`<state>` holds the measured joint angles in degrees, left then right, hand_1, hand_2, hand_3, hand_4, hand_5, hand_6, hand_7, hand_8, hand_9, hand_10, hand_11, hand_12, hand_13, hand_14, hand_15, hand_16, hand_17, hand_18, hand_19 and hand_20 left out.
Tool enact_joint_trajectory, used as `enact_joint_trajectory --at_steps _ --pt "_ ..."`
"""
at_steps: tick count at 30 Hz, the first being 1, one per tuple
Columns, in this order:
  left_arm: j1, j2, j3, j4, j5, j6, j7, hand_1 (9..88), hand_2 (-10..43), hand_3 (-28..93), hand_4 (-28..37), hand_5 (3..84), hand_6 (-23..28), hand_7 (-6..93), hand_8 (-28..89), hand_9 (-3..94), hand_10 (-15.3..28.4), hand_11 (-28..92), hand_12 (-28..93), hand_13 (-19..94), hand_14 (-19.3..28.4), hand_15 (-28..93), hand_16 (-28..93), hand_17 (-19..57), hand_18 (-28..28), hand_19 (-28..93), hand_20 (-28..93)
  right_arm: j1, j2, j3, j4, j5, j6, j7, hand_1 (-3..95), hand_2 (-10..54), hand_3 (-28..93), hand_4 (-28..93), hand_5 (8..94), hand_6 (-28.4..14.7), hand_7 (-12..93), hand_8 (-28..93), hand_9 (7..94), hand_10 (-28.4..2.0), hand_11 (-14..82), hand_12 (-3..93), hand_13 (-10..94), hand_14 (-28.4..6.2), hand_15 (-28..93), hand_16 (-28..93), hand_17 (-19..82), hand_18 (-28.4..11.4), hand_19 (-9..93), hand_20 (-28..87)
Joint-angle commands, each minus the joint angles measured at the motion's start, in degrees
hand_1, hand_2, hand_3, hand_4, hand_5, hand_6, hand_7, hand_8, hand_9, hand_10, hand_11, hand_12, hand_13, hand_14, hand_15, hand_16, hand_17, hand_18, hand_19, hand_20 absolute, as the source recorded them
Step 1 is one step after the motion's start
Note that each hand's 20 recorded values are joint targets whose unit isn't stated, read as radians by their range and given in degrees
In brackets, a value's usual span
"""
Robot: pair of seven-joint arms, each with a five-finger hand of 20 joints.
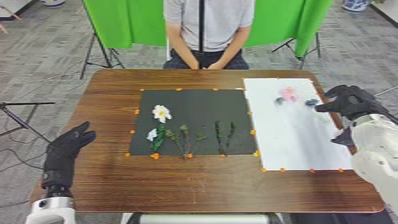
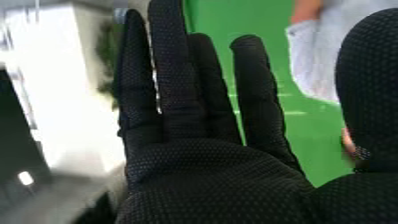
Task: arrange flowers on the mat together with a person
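Right hand [image 1: 350,100] hovers — fingers straight — at edge of white mat [image 1: 298,135].

Mat [image 1: 191,112] dk gray; table [image 1: 111,182] brn; curtain [image 1: 135,25] brt grn; sheet [image 1: 298,135] wht.

White, smooth arms [image 1: 377,145] wear black, finely dotted gloves [image 1: 352,102]

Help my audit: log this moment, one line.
right hand: open, near white sheet | left hand: open | white flower: on dark mat | pink flower: on white sheet
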<state>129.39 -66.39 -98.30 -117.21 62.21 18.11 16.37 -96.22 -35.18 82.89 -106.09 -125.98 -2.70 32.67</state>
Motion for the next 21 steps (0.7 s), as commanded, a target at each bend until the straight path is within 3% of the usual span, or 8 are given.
enact_joint_trajectory --at_steps 1,4,9,21 --pt "0.6 -0.44 0.11 -0.10 0.12 0.51 -0.21 25.6 -0.5 70 -27.3 50.3 5.8 10.1 -6 50.9 14.7 19 12 43 16.9 13 -1 13.7 10.9 4 21 3.3 1.0 -3.8 4.4 -7.9 -0.6 1.4 28.9 -9.5 70 -22 51.2 0.8 16 -9 53.1 -16.0 16.8 21.0 64 -12.8 27 22 36 -16.8 45 35" --pt "0.8 -0.46 0.05 -0.17 0.05 0.55 -0.13 25.6 -0.5 70 -27.3 50.3 5.8 10.2 -6 50.8 14.8 19 12 43 16.9 13 -1 13.7 10.9 4 21 3.3 0.6 -4.4 5.7 -7.6 -1.2 0.8 31.1 -9.5 69 -22 52.8 1.0 15 -9 57.8 -15.4 18.4 20.9 70 -10.9 30 22 40 -17.3 51 35" --pt "0.9 -0.45 0.03 -0.18 -0.01 0.55 -0.17 25.5 -0.5 70 -27.2 50.4 5.9 10.1 -6 50.8 14.9 19 12 43 16.9 13 -1 13.7 10.9 4 21 3.9 0.2 -6.8 7.4 -6.6 -0.7 1.2 35.8 -9.5 67 -22 58.1 1.8 16 -9 69.0 -14.4 16.7 19.6 89 -4.2 29 23 58 -12.4 63 30" --pt "0.4 -0.33 0.26 -0.05 0.13 0.41 -0.53 25.6 -0.5 70 -27.3 50.4 5.9 10.1 -6 50.8 14.8 19 12 43 16.9 13 -1 13.7 10.9 4 21 5.8 -0.9 -11.9 11.5 -7.6 -0.1 0.5 40.0 -9.5 69 -24 59.0 3.3 17 -10 73.1 -11.3 16.3 18.1 94 -1.2 31 24 64 -9.5 69 23"
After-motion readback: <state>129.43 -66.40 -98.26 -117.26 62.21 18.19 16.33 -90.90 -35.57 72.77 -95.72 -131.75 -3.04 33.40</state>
